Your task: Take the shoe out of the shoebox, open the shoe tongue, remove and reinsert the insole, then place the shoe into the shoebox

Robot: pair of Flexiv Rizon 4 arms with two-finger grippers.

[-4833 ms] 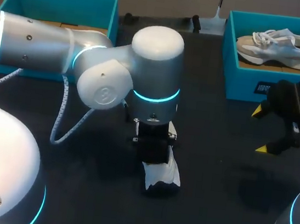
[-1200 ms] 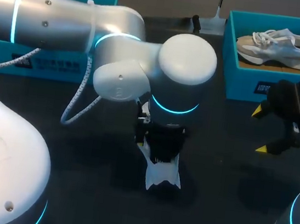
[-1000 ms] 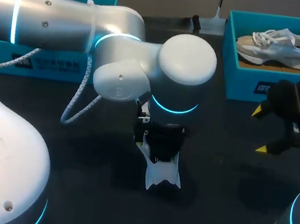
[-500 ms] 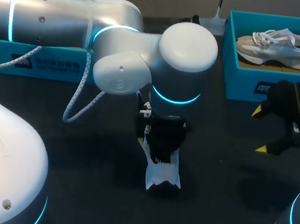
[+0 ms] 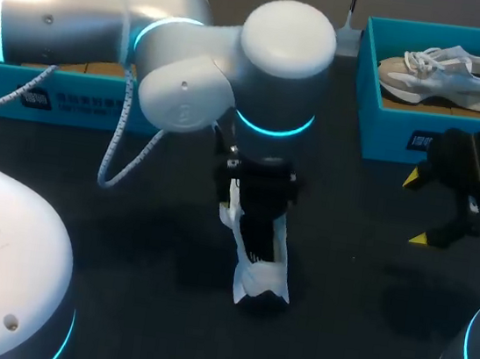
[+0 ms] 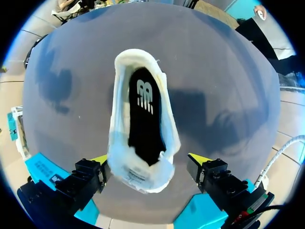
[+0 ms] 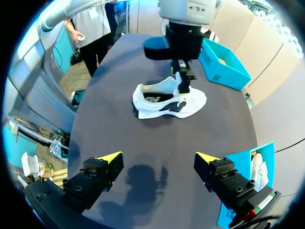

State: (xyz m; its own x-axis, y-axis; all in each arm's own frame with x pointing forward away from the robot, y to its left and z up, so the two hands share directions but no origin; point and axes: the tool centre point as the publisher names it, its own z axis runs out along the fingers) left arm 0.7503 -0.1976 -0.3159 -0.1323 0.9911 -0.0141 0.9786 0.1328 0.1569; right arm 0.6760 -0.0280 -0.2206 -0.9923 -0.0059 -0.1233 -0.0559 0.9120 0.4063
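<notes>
The white shoe (image 7: 167,102) stands unbraced on the table's middle. If the left gripper (image 6: 149,159), spread wide with the shoe's near end between its fingers and seemingly not touching it, closes off-centre or tugs at the black insole (image 6: 143,119), I judge the shoe could tip or skid. The left arm hangs straight down over it, while the right gripper (image 7: 158,156) hovers open and empty off to the right, near the shoebox (image 5: 388,128).

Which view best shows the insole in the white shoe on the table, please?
The left wrist view: it looks straight down into the shoe, so the black insole shows nearly whole. The head view hides part of it behind my left arm; the right wrist view catches a dark sliver from the side.
</notes>
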